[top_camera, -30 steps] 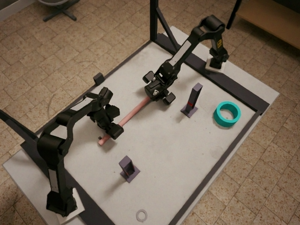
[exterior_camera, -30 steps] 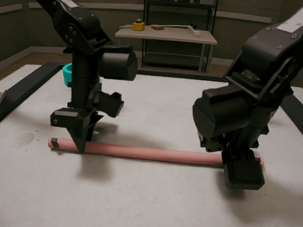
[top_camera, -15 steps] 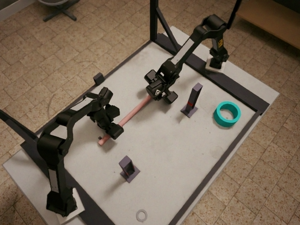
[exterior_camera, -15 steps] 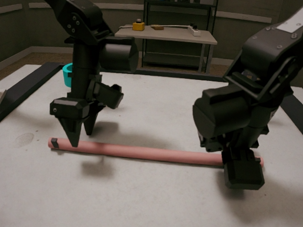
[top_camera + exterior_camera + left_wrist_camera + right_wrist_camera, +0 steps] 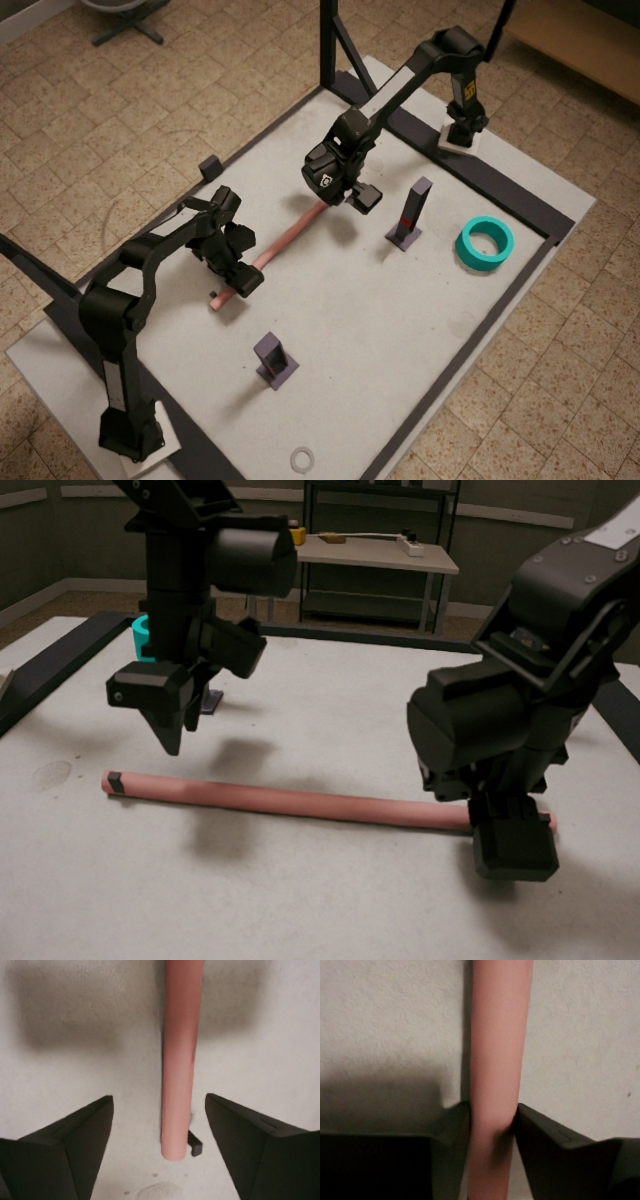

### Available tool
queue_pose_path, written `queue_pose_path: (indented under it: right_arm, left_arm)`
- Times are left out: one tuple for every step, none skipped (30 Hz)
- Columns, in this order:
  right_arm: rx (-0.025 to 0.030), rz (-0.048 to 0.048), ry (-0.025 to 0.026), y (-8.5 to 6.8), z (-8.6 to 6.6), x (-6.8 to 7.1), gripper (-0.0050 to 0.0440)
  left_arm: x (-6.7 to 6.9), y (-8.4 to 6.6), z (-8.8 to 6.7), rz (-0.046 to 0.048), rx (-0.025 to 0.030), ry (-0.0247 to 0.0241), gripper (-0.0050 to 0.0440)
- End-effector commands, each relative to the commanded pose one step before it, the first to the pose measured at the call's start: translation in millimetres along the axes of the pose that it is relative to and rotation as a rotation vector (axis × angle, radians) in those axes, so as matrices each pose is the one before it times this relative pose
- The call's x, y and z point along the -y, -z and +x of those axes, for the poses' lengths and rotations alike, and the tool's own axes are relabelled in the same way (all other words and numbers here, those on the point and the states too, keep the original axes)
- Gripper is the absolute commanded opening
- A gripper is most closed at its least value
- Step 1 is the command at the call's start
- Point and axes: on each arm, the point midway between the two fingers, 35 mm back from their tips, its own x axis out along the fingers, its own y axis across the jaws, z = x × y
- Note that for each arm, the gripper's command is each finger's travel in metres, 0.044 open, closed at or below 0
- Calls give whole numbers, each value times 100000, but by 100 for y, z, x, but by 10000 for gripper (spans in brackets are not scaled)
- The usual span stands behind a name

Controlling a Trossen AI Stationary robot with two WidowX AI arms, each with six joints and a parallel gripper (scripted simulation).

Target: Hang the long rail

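One rail (image 5: 289, 237) (image 5: 289, 802) (image 5: 180, 1060) (image 5: 497, 1060), pink, lying flat on the table top (image 5: 336, 310) (image 5: 310, 893). Not hung: both posts are well apart from it. Two hooks counted, one dark hook (image 5: 115, 782) (image 5: 196, 1146) at the end nearer the left gripper and one dark hook (image 5: 212, 293) (image 5: 544, 818) at the other.

Two grippers. Right gripper (image 5: 241, 268) (image 5: 488, 813) (image 5: 494, 1106): closed on the rail near its end, one finger pressed to each side. Left gripper (image 5: 347, 195) (image 5: 182, 740) (image 5: 159, 1096): about half open, nothing held, poised above the rail near the other end, fingertips clear of it on both sides.

Two posts, both upright on square feet: far post (image 5: 413, 206) (image 5: 211, 702) and near post (image 5: 272, 356). Red marks seen on the far post only in the top view. Far post is mostly hidden by the left arm in the exterior view. Both slots unfilled.

Two loose rings: one thick teal ring (image 5: 478, 261) (image 5: 138, 640) beyond the far post, one thin grey ring (image 5: 293, 459) near the table edge.
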Motion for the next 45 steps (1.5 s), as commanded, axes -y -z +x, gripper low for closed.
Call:
queue_pose_path:
  right_arm:
    - [2099,652,-835,-322,-760,106,-50]
    - [0,0,0,0,0,0,-50]
    - [0,0,0,0,0,0,-50]
    - [0,0,0,0,0,0,-50]
    - [0,0,0,0,0,0,-50]
    - [0,0,0,0,0,0,-50]
    - [0,0,0,0,0,0,-50]
    - [0,0,0,0,0,0,-50]
    - [0,0,0,0,0,0,-50]
    - [0,0,0,0,0,0,-50]
    - [0,0,0,0,0,0,-50]
    - [0,0,0,0,0,0,-50]
    - [0,0,0,0,0,0,-50]
    - [0,0,0,0,0,0,-50]
    - [0,0,0,0,0,0,-50]
    - [0,0,0,0,0,0,-50]
    - [0,0,0,0,0,0,-50]
    - [0,0,0,0,0,0,-50]
    - [0,0,0,0,0,0,-50]
    - [0,0,0,0,0,0,-50]
    - [0,0,0,0,0,0,-50]
    - [0,0,0,0,0,0,-50]
    - [0,0,0,0,0,0,-50]
    - [0,0,0,0,0,0,-50]
    - [0,0,0,0,0,0,-50]
    - [0,0,0,0,0,0,-50]
    - [0,0,0,0,0,0,-50]
    - [0,0,0,0,0,0,-50]
    - [0,0,0,0,0,0,-50]
    - [0,0,0,0,0,0,-50]
    - [0,0,0,0,0,0,-50]
    - [0,0,0,0,0,0,-50]
    - [0,0,0,0,0,0,-50]
    - [0,0,0,0,0,0,-50]
    - [0,0,0,0,0,0,-50]
    - [0,0,0,0,0,0,-50]
    - [0,0,0,0,0,0,-50]
    - [0,0,0,0,0,0,-50]
    - [0,0,0,0,0,0,-50]
    - [0,0,0,0,0,0,-50]
    - [0,0,0,0,0,0,-50]
    - [0,0,0,0,0,0,-50]
    - [0,0,0,0,0,0,-50]
    - [0,0,0,0,0,0,-50]
    - [0,0,0,0,0,0,-50]
  left_arm:
    - [1340,-559,-308,47,1406,-16049,225]
    - [184,-54,-13,-121,541,-4328,225]
    - [195,-49,-27,-75,622,-3940,225]
    - [384,16,91,28,340,-3351,225]
    - [459,51,129,89,243,-2880,225]
    - [468,68,130,120,227,-2494,225]
    - [0,0,0,0,0,0,225]
    - [0,0,0,0,0,0,225]
    - [444,73,116,131,239,-2165,225]
    - [404,72,97,130,252,-1873,225]
    - [357,68,78,122,256,-1604,225]
    - [467,93,91,167,388,-2050,225]
    - [296,61,50,110,277,-1274,225]
    - [181,38,28,69,182,-773,225]
    - [113,24,16,43,118,-477,225]
    - [86,19,12,33,92,-362,225]
    - [0,0,0,0,0,0,225]
    - [0,0,0,0,0,0,225]
    - [-124,-54,36,-339,-95,-10,225]
    - [0,0,0,0,0,0,225]
    - [-270,140,444,381,-1009,-520,225]
    - [-84,16,164,139,4,-3,225]
    - [-43,177,391,469,-800,-332,225]
    - [0,0,0,0,0,0,225]
    - [0,0,0,0,0,0,225]
    - [22,13,153,64,-113,207,225]
    - [9,4,149,40,17,-15,225]
    - [13,6,148,47,20,-17,225]
    - [-2,0,152,3,7,-17,225]
    - [-14,-5,156,-32,-3,-17,225]
    - [-21,-8,158,-50,-8,-17,225]
    - [-5,-1,153,-6,4,-17,225]
    - [-2,0,153,0,6,-17,225]
    - [-2,0,152,0,6,-17,225]
    - [-2,0,152,0,6,-17,225]
    - [-1,0,152,0,2,-10,225]
    - [2,2,152,0,-9,11,225]
    - [2,2,152,0,-7,8,225]
    - [0,1,152,0,-3,1,225]
    - [0,1,152,0,-2,-2,225]
    - [0,0,0,0,0,0,225]
    - [0,0,0,0,0,0,225]
    - [76,-122,-70,-127,661,336,225]
    - [-38,142,361,224,-635,-329,225]
    - [-27,-10,162,-64,-24,-9,225]
